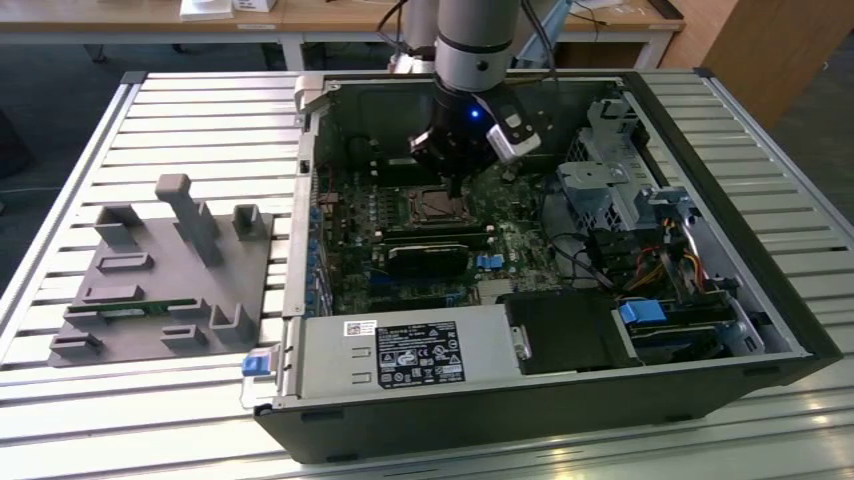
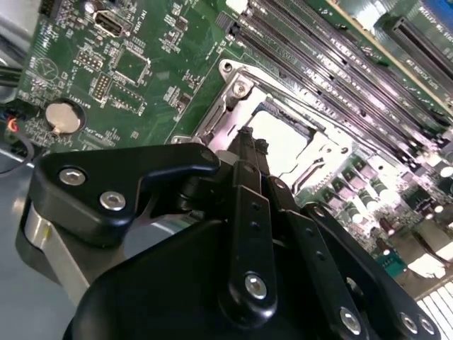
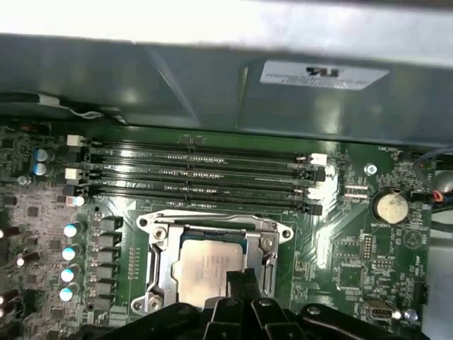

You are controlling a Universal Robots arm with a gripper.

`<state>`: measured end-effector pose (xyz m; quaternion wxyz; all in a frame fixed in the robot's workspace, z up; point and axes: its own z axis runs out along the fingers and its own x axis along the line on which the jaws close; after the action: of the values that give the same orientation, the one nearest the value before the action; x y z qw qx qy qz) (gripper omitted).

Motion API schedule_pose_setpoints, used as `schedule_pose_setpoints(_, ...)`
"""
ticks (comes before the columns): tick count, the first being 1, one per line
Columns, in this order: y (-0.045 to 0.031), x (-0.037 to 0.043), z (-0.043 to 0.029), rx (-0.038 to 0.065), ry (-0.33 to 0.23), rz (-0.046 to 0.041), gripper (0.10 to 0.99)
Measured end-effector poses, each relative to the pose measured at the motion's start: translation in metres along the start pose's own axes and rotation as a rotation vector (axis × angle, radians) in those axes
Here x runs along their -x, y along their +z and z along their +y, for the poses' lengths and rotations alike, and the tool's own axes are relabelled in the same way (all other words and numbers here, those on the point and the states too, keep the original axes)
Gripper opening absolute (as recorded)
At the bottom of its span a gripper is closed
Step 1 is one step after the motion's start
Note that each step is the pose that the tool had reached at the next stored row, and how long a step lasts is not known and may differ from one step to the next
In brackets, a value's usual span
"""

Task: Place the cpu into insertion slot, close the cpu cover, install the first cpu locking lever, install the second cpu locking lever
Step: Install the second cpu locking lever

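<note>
The cpu (image 3: 205, 268) lay flat in the slot (image 3: 161, 244), silvery top up, its edges square with the memory strips (image 3: 198, 177) beside it. The cover (image 2: 233, 106) lay closed around it, framing the chip. The claw (image 2: 248, 142) hung just above the cpu's edge, fingers (image 3: 237, 290) pressed together, holding nothing. Around stood the grey case (image 1: 747, 250) on the slatted worktop (image 1: 160, 110).

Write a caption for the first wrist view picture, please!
The tool hovers over the cpu sitting in its insertion slot.
</note>
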<state>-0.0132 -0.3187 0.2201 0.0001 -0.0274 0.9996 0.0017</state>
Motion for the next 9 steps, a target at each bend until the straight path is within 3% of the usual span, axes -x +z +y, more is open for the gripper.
schedule_pose_setpoints(2,-0.0027,0.0000,0.0000,0.001,0.000,-0.0001,0.106)
schedule_pose_setpoints(9,-0.0231,-0.0004,0.0001,0.001,0.000,0.0000,0.106)
